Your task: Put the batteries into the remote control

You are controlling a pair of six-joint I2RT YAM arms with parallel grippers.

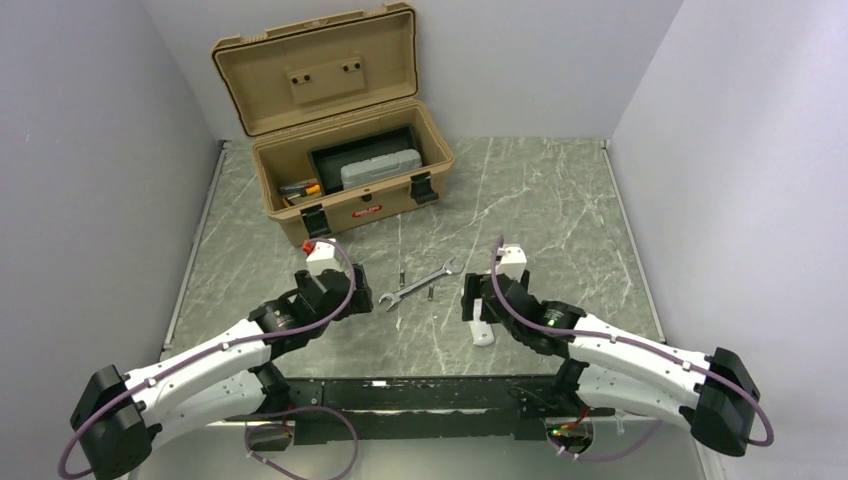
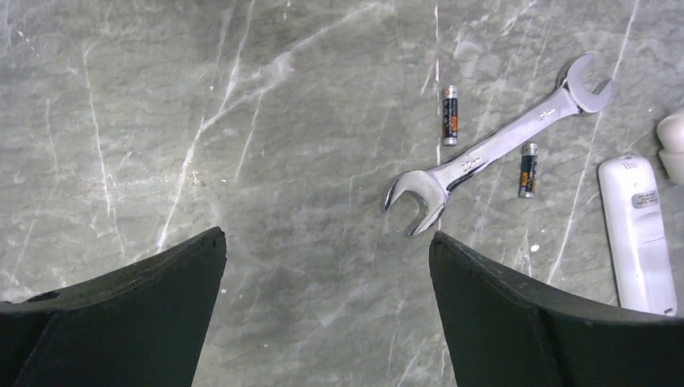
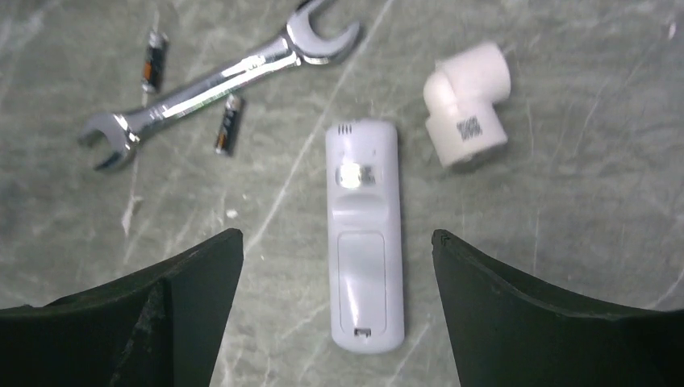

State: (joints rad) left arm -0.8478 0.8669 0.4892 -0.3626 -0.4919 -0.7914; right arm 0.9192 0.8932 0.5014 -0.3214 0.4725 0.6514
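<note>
The remote control [image 3: 363, 242] is found close to the near edge of the tabletop [image 1: 560, 200], right of its middle, directly under the right gripper [image 3: 335, 238]. In the right wrist view it is framed between the two jaws, which are held wide with clear marble on either side of it, and nothing is held. Its long axis is laid roughly from the near edge towards the far edge, square to the closing line of the jaws, so a grip across the narrow width is judged to be on offer. The right arm is plainly the nearer.

The left gripper [image 2: 327, 238] is spread just as wide over bare marble, nothing held. The remote is seen only at the right margin of its view, beyond the wrench [image 2: 492, 145] and the two batteries [image 2: 449, 115].

The remote is shown as a slim white bar with rounded ends, back face up. A long cover panel with a small catch at the near end appears shut. A white pipe elbow [image 3: 468, 105] is set just beside its far end, apart from it.
</note>
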